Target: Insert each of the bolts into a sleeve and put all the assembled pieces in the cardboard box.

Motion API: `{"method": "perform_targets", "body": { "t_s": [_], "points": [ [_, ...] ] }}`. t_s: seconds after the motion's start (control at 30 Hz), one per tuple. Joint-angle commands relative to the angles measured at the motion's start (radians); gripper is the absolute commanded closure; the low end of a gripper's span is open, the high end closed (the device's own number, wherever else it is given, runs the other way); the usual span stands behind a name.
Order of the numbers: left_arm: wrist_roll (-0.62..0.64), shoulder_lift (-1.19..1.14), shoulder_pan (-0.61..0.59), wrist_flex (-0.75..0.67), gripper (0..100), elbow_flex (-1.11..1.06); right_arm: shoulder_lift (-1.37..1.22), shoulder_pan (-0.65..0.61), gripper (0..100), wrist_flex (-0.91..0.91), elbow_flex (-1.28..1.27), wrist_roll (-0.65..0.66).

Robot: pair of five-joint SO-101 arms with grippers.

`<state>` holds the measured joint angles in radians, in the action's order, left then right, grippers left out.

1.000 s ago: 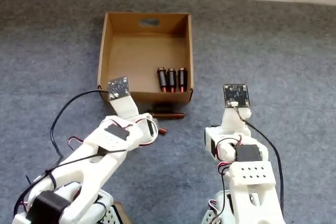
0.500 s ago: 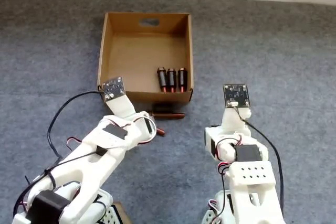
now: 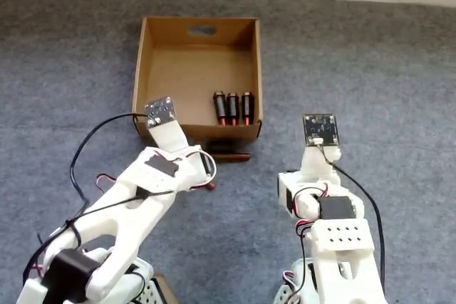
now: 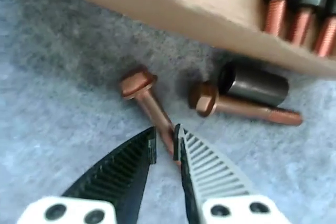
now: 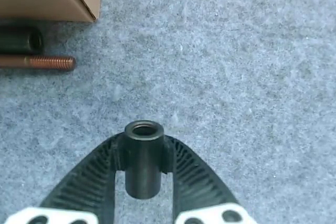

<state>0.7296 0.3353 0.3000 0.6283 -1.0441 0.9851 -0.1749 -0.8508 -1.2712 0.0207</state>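
- High view: cardboard box (image 3: 140, 69) sits far middle on the grey carpeted worktop (image 3: 370, 69). Three finished pieces (image 3: 232, 108) lie side by side in its near right corner.
- Left arm (image 3: 153, 186) is just in front of the box's near wall. Right arm (image 3: 322, 208) is well apart to its right. There's a pale strip past the worktop's far edge, and I see nothing more of the room.
- Left wrist view: my left pincer (image 4: 165, 141) is closed on the shank of a bolt (image 4: 144, 95) lying flat on the carpet. Both tips look to be touching it.
- Bolt head points away from the pincer, toward the box wall. Its long axis runs roughly along the pincer's reach, a bit slanted. Thread end is hidden under the tips.
- Just beyond, a second bolt (image 4: 247, 109) and a spare sleeve (image 4: 254, 83) lie beside each other against the box wall.
- Right wrist view: right pincer (image 5: 143, 148) is clamped on a sleeve (image 5: 143, 171) over bare carpet, its open bore facing out past the tips.
- My read: the next move turns on lining the bolt's thread end up with that bore. The sleeve is off to the right of the left pincer, well apart, so the arms have to meet between.
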Motion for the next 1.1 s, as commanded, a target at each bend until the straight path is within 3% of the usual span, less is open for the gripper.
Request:
{"method": "perform_targets", "body": {
  "t_s": [0.0, 0.17, 0.3, 0.5, 0.63, 0.73, 1.07],
  "points": [
    [-0.115, 0.094, -0.008, 0.114, 93, 0.005, 0.019, -0.004, 99.2, 0.016, 0.004, -0.006],
    [-0.224, 0.254, 0.053, 0.276, 92, 0.005, 0.019, -0.004, 99.2, 0.016, 0.004, -0.006],
    [-0.249, 0.289, 0.085, 0.298, 92, 0.005, 0.018, -0.004, 99.2, 0.016, 0.004, -0.006],
    [-0.089, 0.289, 0.062, 0.163, 90, -0.053, 0.016, -0.004, 99.2, 0.016, 0.004, -0.006],
    [0.029, 0.289, -0.016, 0.023, 76, -0.142, 0.016, -0.004, 99.2, 0.016, 0.004, -0.006],
    [0.083, 0.289, -0.07, 0.009, 69, -0.154, 0.016, -0.004, 99.2, 0.016, 0.004, -0.006],
    [0.087, 0.288, -0.087, 0.008, 82, -0.153, 0.016, -0.004, 99.2, 0.016, 0.004, -0.006]
  ]
}}
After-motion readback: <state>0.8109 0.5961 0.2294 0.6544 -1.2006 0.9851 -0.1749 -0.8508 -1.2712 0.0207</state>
